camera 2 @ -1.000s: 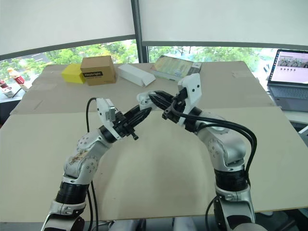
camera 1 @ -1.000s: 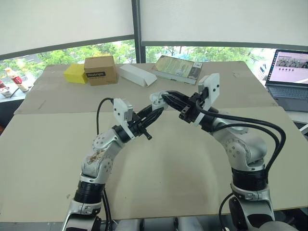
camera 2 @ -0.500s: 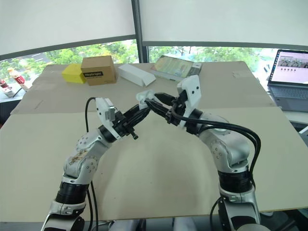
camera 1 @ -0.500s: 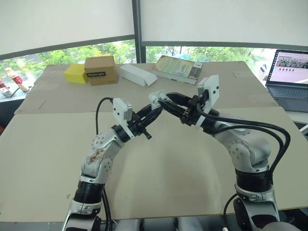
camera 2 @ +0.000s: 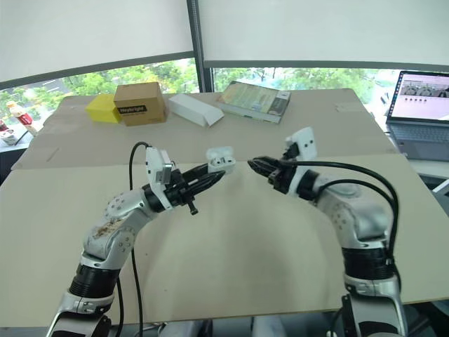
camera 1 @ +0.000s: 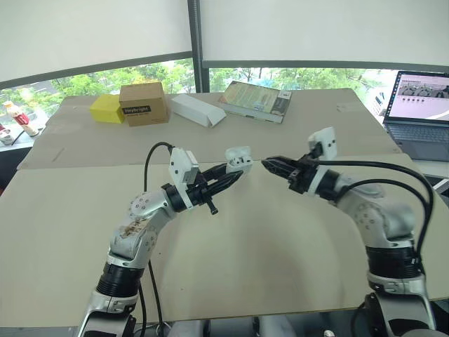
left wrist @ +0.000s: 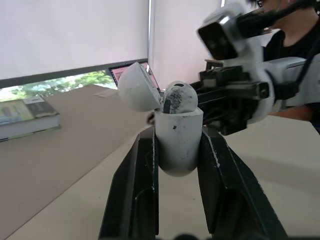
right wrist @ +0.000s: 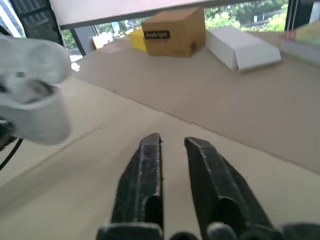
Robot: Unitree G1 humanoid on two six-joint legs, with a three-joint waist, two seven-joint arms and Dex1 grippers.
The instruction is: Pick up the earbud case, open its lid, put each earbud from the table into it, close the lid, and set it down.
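The left pincer is clenched on the earbud case, one black finger pressed to each side of its white body, so the case stands upright between the tips and well above the counter. The lid is swung back on its hinge and stands open, and one earbud sits in the mouth of the case with its rounded head poking above the rim. The left arm is bent at the elbow, the forearm reaching forward and inward toward the middle of the counter. The right pincer is released, its fingers only narrowly parted with nothing between them; it points at the case from the robot's right and is near it but not touching. The right arm is bent too, the forearm angled inward. At the far edge of the counter are a yellow box, a brown box, a white box and a book; a laptop stands open at the far right. A person in a dark top sits beyond the right arm.
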